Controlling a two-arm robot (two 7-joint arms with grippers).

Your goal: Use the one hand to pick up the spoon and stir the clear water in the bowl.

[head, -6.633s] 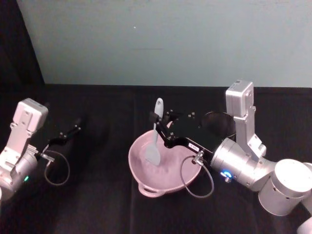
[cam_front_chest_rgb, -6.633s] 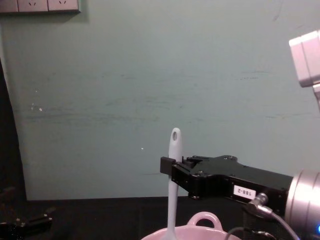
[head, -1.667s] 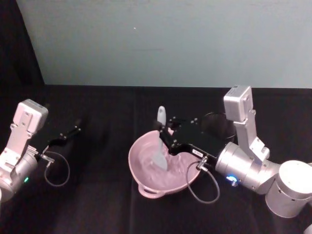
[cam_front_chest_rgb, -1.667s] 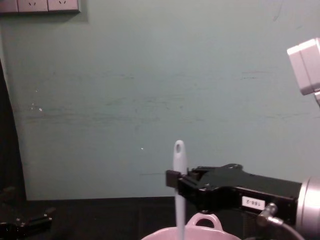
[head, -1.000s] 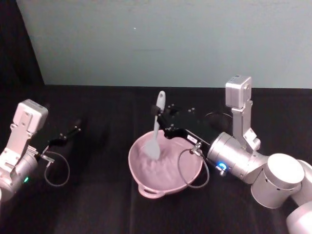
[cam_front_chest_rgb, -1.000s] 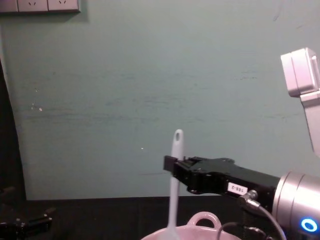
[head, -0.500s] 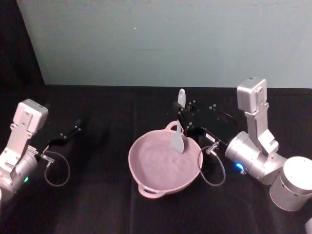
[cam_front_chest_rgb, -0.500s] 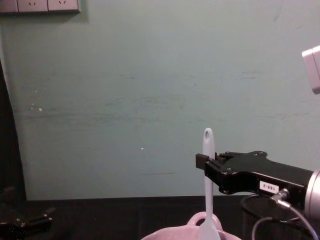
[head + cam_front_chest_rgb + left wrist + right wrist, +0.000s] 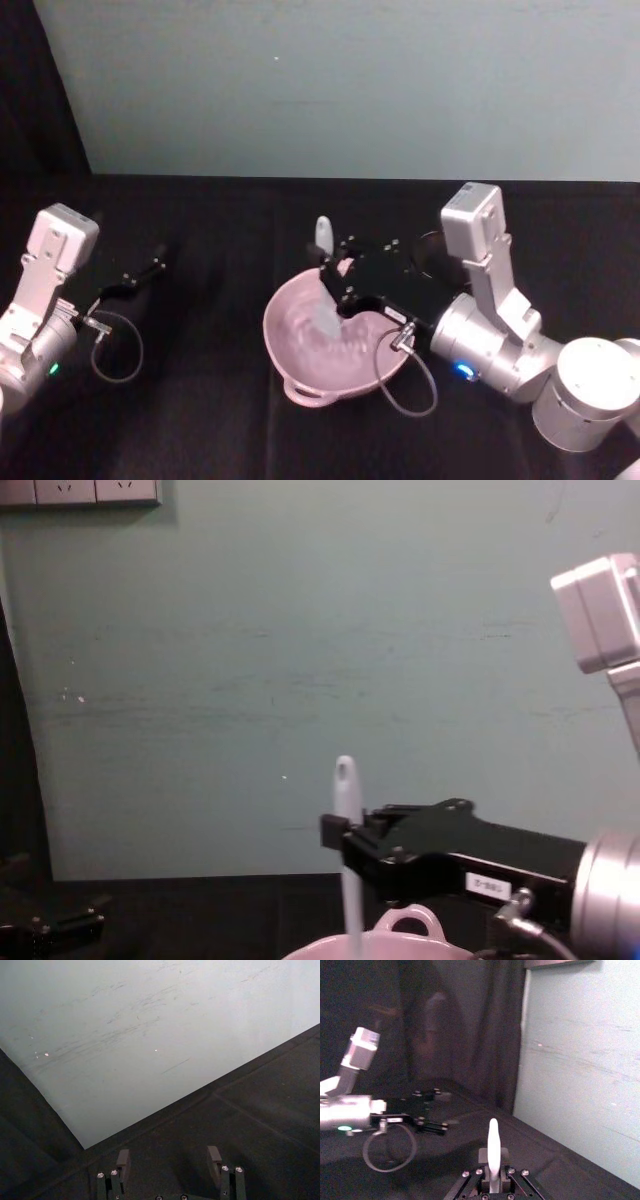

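White plastic spoon (image 9: 322, 232) is standing near-upright in the head view, blade dipping inside the bowl (image 9: 270, 332), right gripper (image 9: 338, 274) clamping its handle from the right; left gripper (image 9: 150, 270) is idling well apart, leftward. Left wrist view: its fingers (image 9: 123, 1159) are gaping, holding nothing. Right wrist view: handle is rising straight out of the clamp. Chest view: long axis is running vertical above the bowl.

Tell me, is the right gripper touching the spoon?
Touching. In the chest view the right gripper is clamped on the spoon partway down its handle, with no gap between them.
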